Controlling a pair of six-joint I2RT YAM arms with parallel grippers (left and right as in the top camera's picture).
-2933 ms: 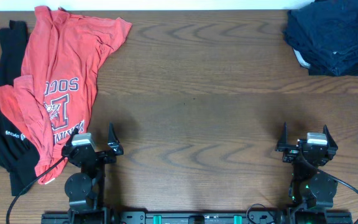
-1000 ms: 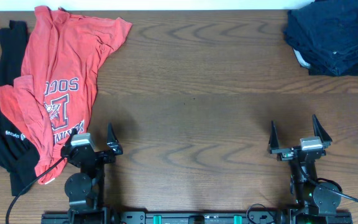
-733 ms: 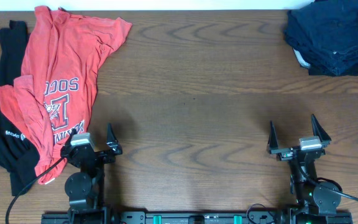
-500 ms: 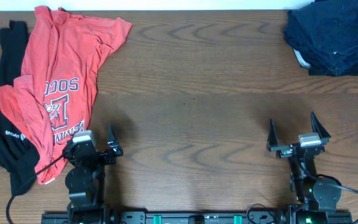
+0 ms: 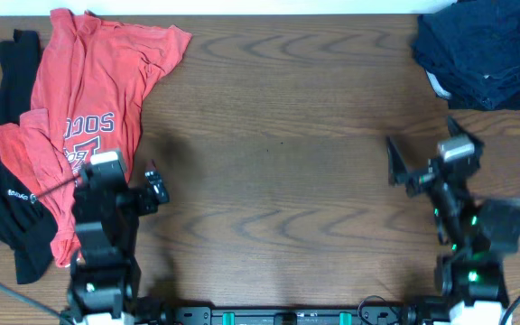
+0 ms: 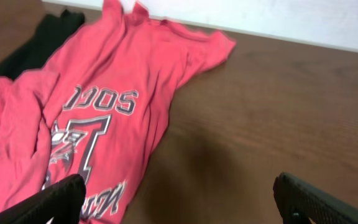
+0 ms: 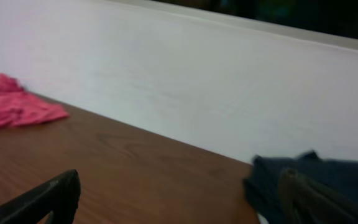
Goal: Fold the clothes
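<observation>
Along the worktop's (image 5: 278,135) left edge, the red T-shirt (image 5: 84,99) lies rumpled, partly over the black top (image 5: 7,208).
Your left hand (image 6: 179,183) and right hand (image 7: 179,180) both gape wide, empty.

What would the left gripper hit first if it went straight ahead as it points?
The left gripper would probably meet bare table just right of the red T-shirt; depth is hard to judge.

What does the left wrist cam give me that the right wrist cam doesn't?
Left wrist only: the black top and the lettering on the T-shirt. Right wrist only: a dark blue pile and the white wall. Both: the T-shirt, just a red edge in the right wrist view, and the wooden table.
</observation>
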